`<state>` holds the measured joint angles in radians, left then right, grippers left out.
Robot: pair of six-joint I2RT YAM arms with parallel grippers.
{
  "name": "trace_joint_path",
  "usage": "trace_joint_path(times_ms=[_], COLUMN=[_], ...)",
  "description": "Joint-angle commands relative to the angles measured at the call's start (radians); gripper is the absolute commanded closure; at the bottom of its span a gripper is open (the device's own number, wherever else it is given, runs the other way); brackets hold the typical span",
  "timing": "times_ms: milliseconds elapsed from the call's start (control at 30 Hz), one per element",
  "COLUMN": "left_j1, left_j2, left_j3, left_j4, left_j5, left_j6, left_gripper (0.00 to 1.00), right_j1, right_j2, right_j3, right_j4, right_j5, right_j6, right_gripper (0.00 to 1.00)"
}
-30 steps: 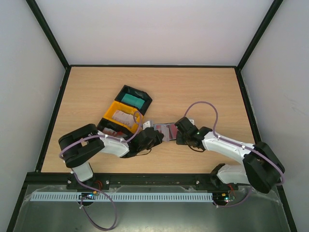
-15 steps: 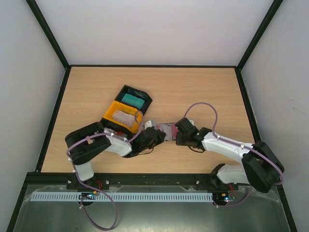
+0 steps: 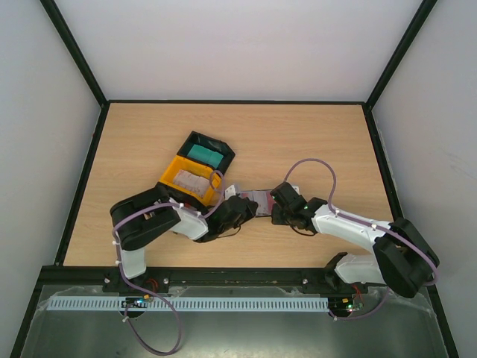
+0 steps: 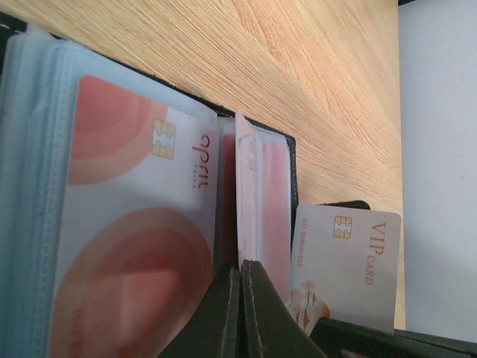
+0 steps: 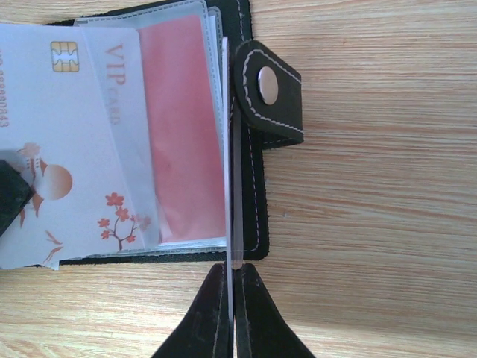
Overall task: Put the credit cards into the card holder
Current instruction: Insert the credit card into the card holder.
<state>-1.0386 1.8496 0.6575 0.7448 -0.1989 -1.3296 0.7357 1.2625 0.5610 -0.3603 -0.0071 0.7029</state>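
Card insertion, mid-step. Card holder (image 3: 258,198) lies open toward the six o'clock side of the table (image 3: 320,134), with the left gripper (image 3: 240,207) at its nine o'clock and the right gripper (image 3: 279,203) at its three o'clock. Both sets of jaws are closed tight, each pinching a card. The right wrist view shows a card edge running straight into the closed tips below the snap strap (image 5: 270,93), and the left wrist view shows another card gripped likewise. A VIP card (image 5: 67,142) sits partly under a clear pocket with its outer end projecting; the left gripper holds it. One sleeve already carries a card with red circles (image 4: 134,224). Further credit cards wait at ten o'clock of the holder: teal cards (image 3: 205,154) in the black tray (image 3: 192,139) and pale cards (image 3: 191,181) in the yellow tray (image 3: 168,175). Good practice, as judged here, is to hold the leaves apart under light tension so the pocket mouth gapes. The card should travel parallel to the pocket's long edges. Upward tugs are best avoided, since the light holder could lift or skid and the thin plastic may crease.
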Motion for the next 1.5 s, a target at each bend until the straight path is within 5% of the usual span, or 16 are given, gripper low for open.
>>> trace_joint_path(times_ms=[0,233,667,933,1200,1467], left_j1=[-0.005,-0.028,-0.039,-0.032,-0.007,0.052], left_j2=[0.054,0.065,-0.03,-0.11,-0.192,-0.1], left_j3=[0.034,0.038,0.108,0.114,0.171,0.255], left_j4=[0.007,0.01,-0.234,-0.408,-0.559,-0.628], left_j5=[0.006,0.064,0.107,0.2,0.131,0.126], left_j6=[0.013,0.043,0.162,0.066,0.138,0.22], left_gripper=[0.98,0.92,0.55,0.39,0.33,0.41], right_j1=[0.007,0.007,0.007,0.005,0.005,0.005], right_j2=[0.018,0.003,-0.025,-0.037,-0.019,-0.01], right_j3=[-0.039,-0.043,-0.034,-0.006,0.005,-0.002], right_j4=[-0.017,-0.003,-0.025,-0.034,-0.024,-0.021], right_j5=[-0.041,-0.047,-0.012,-0.003,-0.013,0.004], right_j6=[0.012,0.019,0.024,0.02,0.015,0.026], right_gripper=[0.98,0.98,0.98,0.98,0.98,0.98])
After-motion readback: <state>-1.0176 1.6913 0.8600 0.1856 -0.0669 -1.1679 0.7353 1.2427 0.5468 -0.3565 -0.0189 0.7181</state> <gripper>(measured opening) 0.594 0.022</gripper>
